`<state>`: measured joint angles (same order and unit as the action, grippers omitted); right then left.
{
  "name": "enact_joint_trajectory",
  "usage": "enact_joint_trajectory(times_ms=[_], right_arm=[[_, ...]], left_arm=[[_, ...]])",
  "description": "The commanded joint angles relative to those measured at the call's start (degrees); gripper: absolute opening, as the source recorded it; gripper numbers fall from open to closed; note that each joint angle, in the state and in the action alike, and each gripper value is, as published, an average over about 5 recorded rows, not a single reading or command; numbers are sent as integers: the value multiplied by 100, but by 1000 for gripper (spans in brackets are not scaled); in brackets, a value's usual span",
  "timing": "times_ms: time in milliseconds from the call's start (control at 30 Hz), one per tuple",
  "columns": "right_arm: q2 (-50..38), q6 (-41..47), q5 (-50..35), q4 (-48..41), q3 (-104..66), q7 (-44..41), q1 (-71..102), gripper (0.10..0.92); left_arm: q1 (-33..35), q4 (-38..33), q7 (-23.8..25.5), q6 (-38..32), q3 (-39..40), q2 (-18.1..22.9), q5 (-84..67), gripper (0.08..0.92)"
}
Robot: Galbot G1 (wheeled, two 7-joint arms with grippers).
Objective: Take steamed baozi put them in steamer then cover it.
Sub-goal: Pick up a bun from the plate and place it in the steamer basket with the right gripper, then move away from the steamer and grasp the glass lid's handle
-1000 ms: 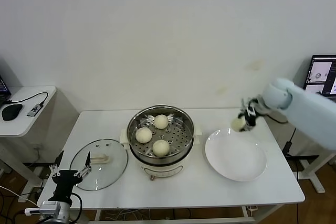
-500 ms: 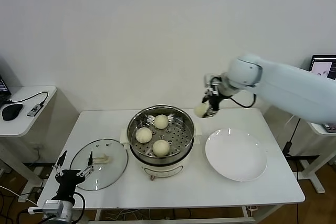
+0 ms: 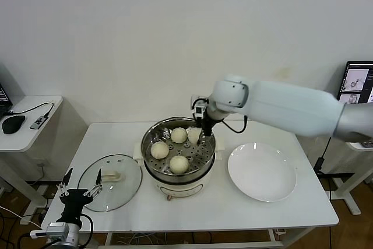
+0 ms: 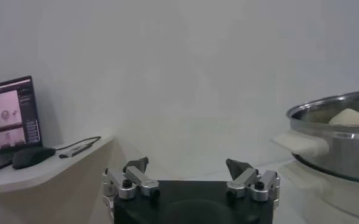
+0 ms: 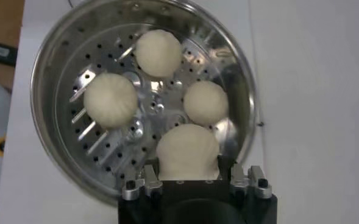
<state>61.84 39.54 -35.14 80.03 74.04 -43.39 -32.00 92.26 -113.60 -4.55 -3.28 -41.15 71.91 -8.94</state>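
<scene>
Right gripper (image 3: 196, 136) is over the far right part of the steamer (image 3: 178, 148), jaws clamped on a steamed baozi (image 5: 187, 152); head view shows that bun (image 3: 193, 134) at the level of the pot rim, just beside the rim on the robot's right. Right wrist view: the held bun fills the gap between the jaws and hangs above the perforated tray (image 5: 106, 137)

Three more buns sit on the tray: one at the far side (image 3: 178, 135), one toward the left (image 3: 159, 150), one at the near side (image 3: 179, 164). None touch each other in the right wrist view; the held bun looks close to one of them, contact cannot be told

Steamer stands mid-counter (image 3: 116, 135) on its white base. White plate (image 3: 261, 171) lies on the counter just right of the steamer, nothing on it

Cover (image 3: 110, 174), glass with cream bar handle, lies flat on the counter to the left of the steamer, near but apart from it

Left gripper (image 3: 77, 191) is parked well above the near left edge of the counter, beside the cover, jaws apart and holding nothing; left wrist view shows both fingertips (image 4: 136, 164) spread wide, steamer wall (image 4: 337, 146) off to one side
</scene>
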Motion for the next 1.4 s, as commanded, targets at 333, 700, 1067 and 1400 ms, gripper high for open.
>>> enact_joint_trajectory(times_ms=[333,700,1067,1400], right_arm=[[358,208,216,-439,167,237,600,594],[-34,190,313,-78,-234,288,410,766],[-1532,-288,102,1547,-1049,1002,662,823],[-3091,-1970,163,2672,-3794,2976,3899,823]], left_arm=[[30,54,-14,-101,-13,-42,3,823],[7,43,-15,-91,-16,-14,15,823],[-29,66,-11,-81,-21,-7,19,823],[-59,32,-9,-54,45,46,80,823]])
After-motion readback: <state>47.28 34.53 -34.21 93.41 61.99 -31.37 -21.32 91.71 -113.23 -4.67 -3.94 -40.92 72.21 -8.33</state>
